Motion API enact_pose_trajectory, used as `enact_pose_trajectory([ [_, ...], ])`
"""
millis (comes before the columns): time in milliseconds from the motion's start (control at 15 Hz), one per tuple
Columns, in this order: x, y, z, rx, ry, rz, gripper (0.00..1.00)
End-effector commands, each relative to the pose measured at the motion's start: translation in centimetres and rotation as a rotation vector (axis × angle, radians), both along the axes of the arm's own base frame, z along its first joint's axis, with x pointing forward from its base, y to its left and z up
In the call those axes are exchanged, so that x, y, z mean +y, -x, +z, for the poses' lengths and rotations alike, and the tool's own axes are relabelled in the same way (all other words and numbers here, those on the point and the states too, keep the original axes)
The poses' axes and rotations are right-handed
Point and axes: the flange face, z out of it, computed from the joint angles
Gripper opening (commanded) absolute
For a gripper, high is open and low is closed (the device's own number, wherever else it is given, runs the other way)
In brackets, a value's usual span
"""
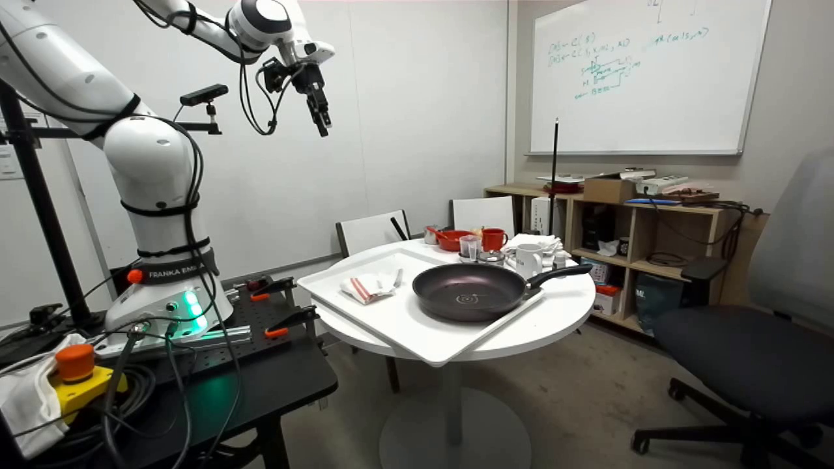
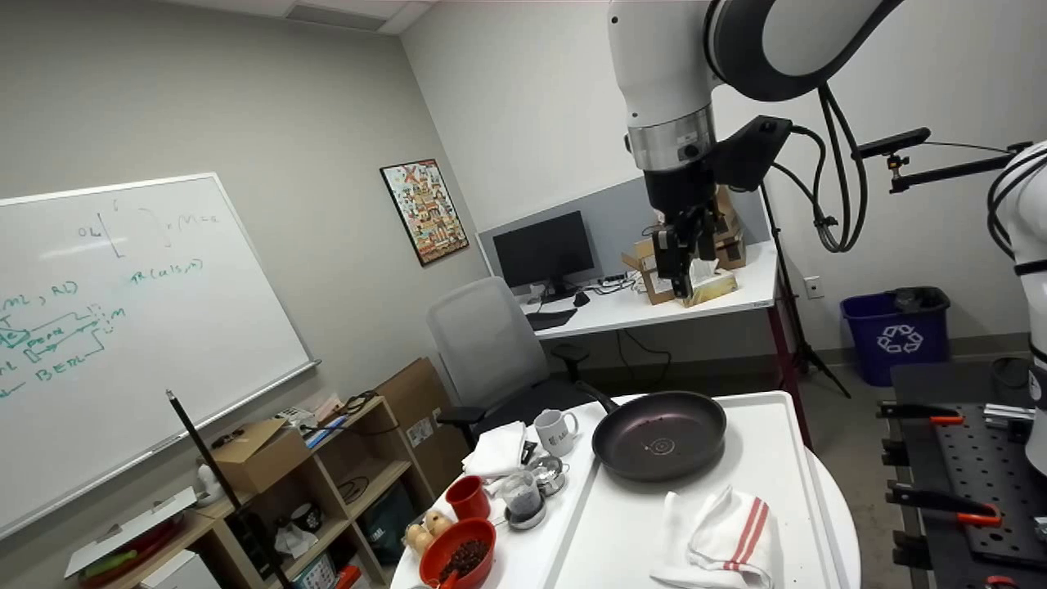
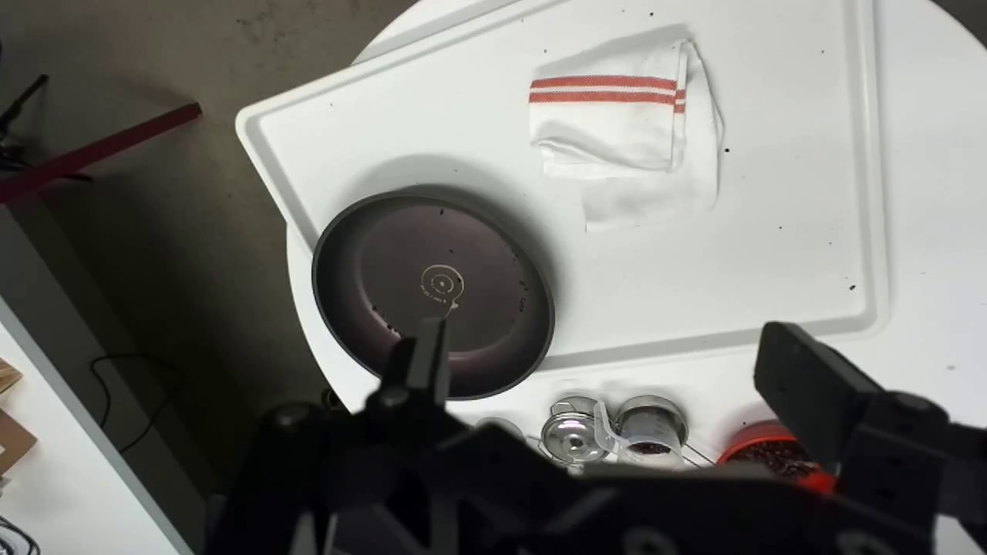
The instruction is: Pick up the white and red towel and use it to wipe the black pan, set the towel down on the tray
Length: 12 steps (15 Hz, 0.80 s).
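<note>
My pincer (image 3: pixel 605 351) gapes wide, empty; I should pinch deep into the towel (image 3: pixel 628 131), high in the wrist view.

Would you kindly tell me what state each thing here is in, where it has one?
Claw: open, holding nothing
Tray: speckled with scattered dark bits
Towel: loosely folded on the tray
Black pan: right side up, dark crumbs inside
Red bowl: holding dark bits
Monitor: screen dark
</note>
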Motion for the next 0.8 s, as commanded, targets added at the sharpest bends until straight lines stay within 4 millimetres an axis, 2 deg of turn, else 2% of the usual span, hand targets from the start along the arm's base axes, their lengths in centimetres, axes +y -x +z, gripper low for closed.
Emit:
enact_pose_trajectory([
  [0,0.2,-0.8,-0.9,0.003,0.006,0.019,1.00],
  [200,-0.2,-3.9,-3.7,0.055,0.014,0.097,1.00],
  [533,-1.2,-9.9,-11.2,0.127,0.020,0.270,1.00],
  [733,-1.9,-12.6,-15.2,0.154,-0.026,0.389,1.00],
])
